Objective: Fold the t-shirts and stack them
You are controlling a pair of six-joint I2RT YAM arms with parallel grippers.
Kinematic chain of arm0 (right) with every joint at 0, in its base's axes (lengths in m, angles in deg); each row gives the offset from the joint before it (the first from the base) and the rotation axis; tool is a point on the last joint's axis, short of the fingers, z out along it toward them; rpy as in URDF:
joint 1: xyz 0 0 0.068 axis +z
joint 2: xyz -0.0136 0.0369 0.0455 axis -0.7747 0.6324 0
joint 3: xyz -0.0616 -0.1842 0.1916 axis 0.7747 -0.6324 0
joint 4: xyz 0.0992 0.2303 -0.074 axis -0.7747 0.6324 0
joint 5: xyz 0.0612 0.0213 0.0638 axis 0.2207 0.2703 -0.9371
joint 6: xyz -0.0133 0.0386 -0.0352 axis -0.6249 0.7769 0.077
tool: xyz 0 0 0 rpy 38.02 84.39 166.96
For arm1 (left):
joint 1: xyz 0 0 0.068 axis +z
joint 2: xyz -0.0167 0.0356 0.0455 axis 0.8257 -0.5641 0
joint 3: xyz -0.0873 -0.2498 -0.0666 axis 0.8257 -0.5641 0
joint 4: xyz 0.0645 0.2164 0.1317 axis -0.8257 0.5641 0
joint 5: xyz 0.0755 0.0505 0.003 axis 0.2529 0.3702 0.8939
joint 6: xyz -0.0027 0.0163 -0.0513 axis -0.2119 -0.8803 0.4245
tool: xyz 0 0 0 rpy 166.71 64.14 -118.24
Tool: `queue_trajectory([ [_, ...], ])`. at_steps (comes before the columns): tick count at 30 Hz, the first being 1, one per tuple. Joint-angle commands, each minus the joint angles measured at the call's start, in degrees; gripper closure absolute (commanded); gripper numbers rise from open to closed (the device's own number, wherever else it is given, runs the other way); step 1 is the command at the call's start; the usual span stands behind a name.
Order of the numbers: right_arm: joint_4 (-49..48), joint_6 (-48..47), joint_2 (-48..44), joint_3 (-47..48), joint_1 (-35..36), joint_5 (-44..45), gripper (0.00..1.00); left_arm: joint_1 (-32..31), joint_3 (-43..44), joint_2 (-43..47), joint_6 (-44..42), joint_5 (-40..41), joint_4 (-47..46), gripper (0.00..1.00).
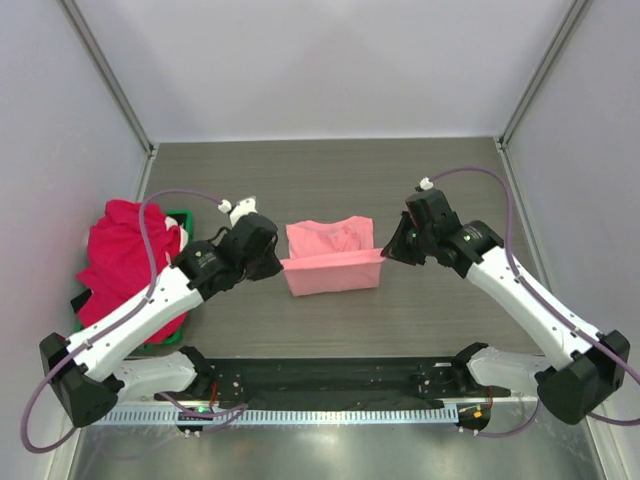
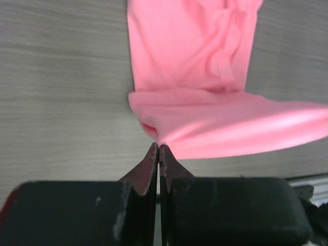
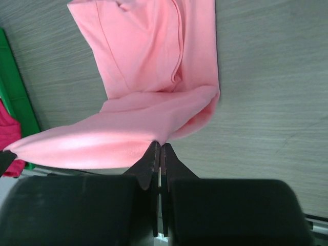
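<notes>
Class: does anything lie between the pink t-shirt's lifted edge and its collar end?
Nothing visible does. The left tool and right tool pinch that edge; the pink t-shirt has its collar half lying uncovered.

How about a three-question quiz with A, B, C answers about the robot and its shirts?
1. Where is the red shirt pile?
A) on the left, over the green tray
B) on the right
C) between the arms

2. What colour is the middle shirt?
A) blue
B) pink
C) white

3. What are the left claw and right claw doing?
A) both wide open
B) one open, one shut
C) both shut on the middle shirt

Answers:
1 A: the top view shows red cloth heaped over the tray at the left side.
2 B: every view shows it salmon-pink.
3 C: each wrist view shows closed tips pinching pink cloth at an end of the lifted fold.
</notes>
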Motion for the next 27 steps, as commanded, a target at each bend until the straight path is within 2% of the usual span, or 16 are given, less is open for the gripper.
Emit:
queue_trajectory([
  [1, 0.8, -5.4, 4.2, 5.6, -1.9, 4.9, 0.99, 7.0, 2.9, -2.6, -7.1, -2.0, -0.3, 1.0],
  [10, -1.3, -10.6, 17.5, 15.2, -9.2, 0.7, 0.99, 18.7, 8.7, -13.1, -13.2, -11.1, -6.0, 1.0],
  [18, -3.3, -14.0, 28.7, 22.3, -11.9, -3.6, 0.99, 23.5, 18.0, -27.4, -16.7, -13.4, -6.7, 1.0],
  [27, -4.6, -15.8, 41.5, 30.3, -14.3, -6.1, 0.99, 27.5, 24.7, -38.9, -17.3, -15.9, -6.5, 1.0],
])
